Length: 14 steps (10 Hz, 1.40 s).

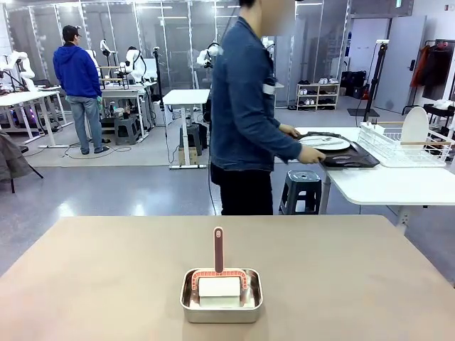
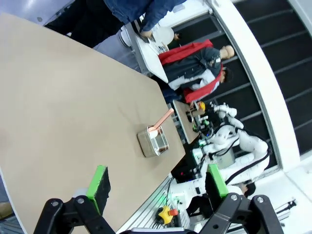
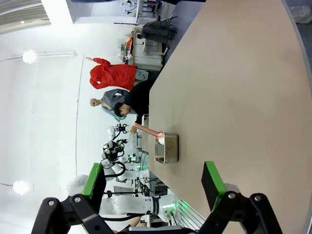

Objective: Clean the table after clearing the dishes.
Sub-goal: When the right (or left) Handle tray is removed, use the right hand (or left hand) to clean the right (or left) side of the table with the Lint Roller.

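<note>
The beige-brown table [image 1: 106, 270] spreads across the front view. Its bare top [image 2: 63, 107] also shows in the left wrist view and its top [image 3: 234, 87] in the right wrist view. The dishes are off it: a person [image 1: 245, 106] at the smaller white table sets down a dark tray [image 1: 348, 158] bearing a white plate [image 1: 325, 143]. My left gripper [image 2: 156, 187] is open above the table's near edge with nothing between its green pads. In the right wrist view my right gripper [image 3: 156, 180] hangs open over the table, holding nothing.
A small steel pan [image 1: 221, 296] sits near the table's front middle, holding a white block and a red-handled brush [image 1: 218, 250]; the pan [image 2: 153, 141] and pan [image 3: 166, 148] show in both wrist views. A white dish rack [image 1: 402, 144] stands on the white table [image 1: 398, 186]. A stool [image 1: 300, 190] is beside it.
</note>
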{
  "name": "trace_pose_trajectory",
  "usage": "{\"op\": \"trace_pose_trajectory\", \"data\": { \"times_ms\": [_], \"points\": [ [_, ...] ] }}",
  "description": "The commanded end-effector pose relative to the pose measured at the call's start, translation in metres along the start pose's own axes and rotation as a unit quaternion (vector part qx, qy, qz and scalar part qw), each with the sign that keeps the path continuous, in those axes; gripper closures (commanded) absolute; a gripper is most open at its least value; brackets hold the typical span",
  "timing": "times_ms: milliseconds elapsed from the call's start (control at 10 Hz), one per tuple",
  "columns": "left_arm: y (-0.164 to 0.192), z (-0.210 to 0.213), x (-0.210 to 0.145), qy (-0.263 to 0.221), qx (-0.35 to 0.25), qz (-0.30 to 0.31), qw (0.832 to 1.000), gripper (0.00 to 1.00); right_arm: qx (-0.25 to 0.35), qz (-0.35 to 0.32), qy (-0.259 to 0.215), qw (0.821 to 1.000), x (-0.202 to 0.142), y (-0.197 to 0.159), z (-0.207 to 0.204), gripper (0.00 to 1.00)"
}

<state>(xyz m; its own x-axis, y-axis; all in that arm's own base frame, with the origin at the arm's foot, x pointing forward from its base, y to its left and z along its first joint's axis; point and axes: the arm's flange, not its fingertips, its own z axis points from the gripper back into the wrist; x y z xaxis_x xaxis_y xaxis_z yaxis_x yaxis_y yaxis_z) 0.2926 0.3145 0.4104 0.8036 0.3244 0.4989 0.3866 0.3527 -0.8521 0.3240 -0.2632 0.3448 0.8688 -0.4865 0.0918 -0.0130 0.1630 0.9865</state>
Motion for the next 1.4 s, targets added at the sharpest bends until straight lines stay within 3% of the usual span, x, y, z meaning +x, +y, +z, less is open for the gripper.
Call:
{"op": "trace_pose_trajectory", "data": {
  "times_ms": [0, 200, 500, 600, 900, 1000, 1200, 1300],
  "points": [
    [-0.068, -0.041, 0.039, 0.082, 0.034, -0.11, 0.99, 0.0, 0.006, 0.005, 0.001, 1.0, 0.001, 0.002, -0.001, 0.0],
    [-0.13, -0.114, 0.077, 0.18, 0.05, -0.188, 0.964, 0.0, 0.006, 0.005, 0.001, 1.0, 0.001, 0.002, -0.001, 0.0],
    [-0.185, -0.237, 0.096, 0.321, 0.048, -0.262, 0.909, 0.0, 0.006, 0.005, 0.001, 1.0, 0.001, 0.002, -0.001, 0.0],
    [-0.201, -0.288, 0.091, 0.381, 0.05, -0.296, 0.875, 0.0, 0.006, 0.005, 0.001, 1.0, 0.001, 0.002, -0.001, 0.0],
    [-0.222, -0.407, 0.07, 0.5, 0.049, -0.364, 0.784, 0.0, 0.006, 0.005, 0.001, 1.0, 0.001, 0.002, -0.001, 0.0],
    [-0.225, -0.435, 0.063, 0.519, 0.043, -0.381, 0.764, 0.0, 0.006, 0.005, 0.001, 1.0, 0.001, 0.002, -0.001, 0.0],
    [-0.229, -0.469, 0.051, 0.543, 0.029, -0.39, 0.743, 0.0, 0.006, 0.005, 0.001, 1.0, 0.001, 0.002, -0.001, 0.0],
    [-0.23, -0.456, 0.044, 0.527, 0.025, -0.371, 0.764, 0.0, 0.006, 0.005, 0.001, 1.0, 0.001, 0.002, -0.001, 0.0]
  ]
}}
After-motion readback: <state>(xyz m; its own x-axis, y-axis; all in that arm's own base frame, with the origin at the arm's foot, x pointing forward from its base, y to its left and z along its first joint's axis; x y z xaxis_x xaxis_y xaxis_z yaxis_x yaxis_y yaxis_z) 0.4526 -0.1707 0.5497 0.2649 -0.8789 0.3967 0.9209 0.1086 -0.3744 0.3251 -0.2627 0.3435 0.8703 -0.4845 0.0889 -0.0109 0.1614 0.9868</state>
